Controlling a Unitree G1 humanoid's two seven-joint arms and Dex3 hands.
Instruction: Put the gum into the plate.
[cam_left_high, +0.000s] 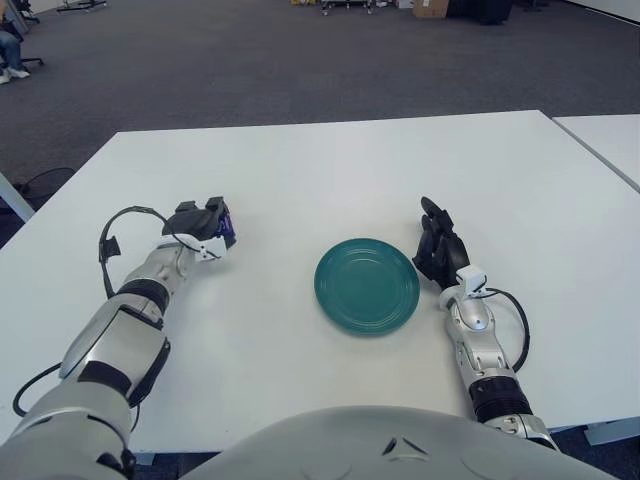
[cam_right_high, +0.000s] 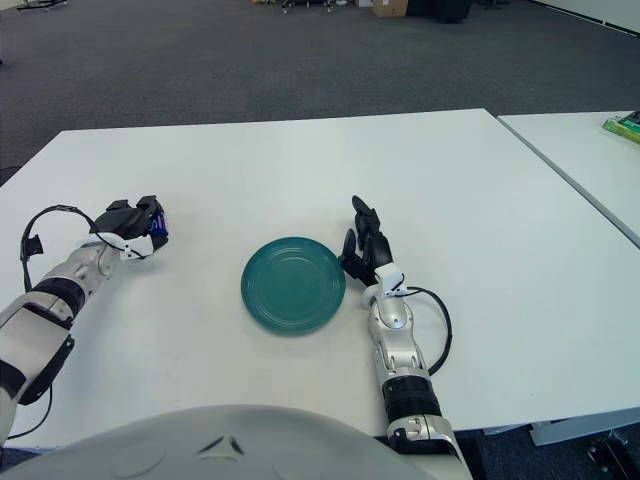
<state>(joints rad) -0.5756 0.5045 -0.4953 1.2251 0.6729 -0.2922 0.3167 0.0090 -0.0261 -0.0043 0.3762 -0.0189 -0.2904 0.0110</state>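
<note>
A teal plate (cam_left_high: 367, 288) lies empty on the white table (cam_left_high: 330, 170), a little right of centre. My left hand (cam_left_high: 203, 222) is at the left of the table, well to the left of the plate, with its fingers curled on a small blue gum pack (cam_left_high: 229, 228). The pack shows as a blue edge between the dark fingers; most of it is hidden. In the right eye view the pack (cam_right_high: 158, 228) shows in the same grip. My right hand (cam_left_high: 438, 245) shows just right of the plate's rim, fingers stretched out and holding nothing.
A second white table (cam_left_high: 605, 140) stands to the right across a narrow gap, with a green object (cam_right_high: 625, 126) at its far edge. Grey carpet lies beyond the table's far edge.
</note>
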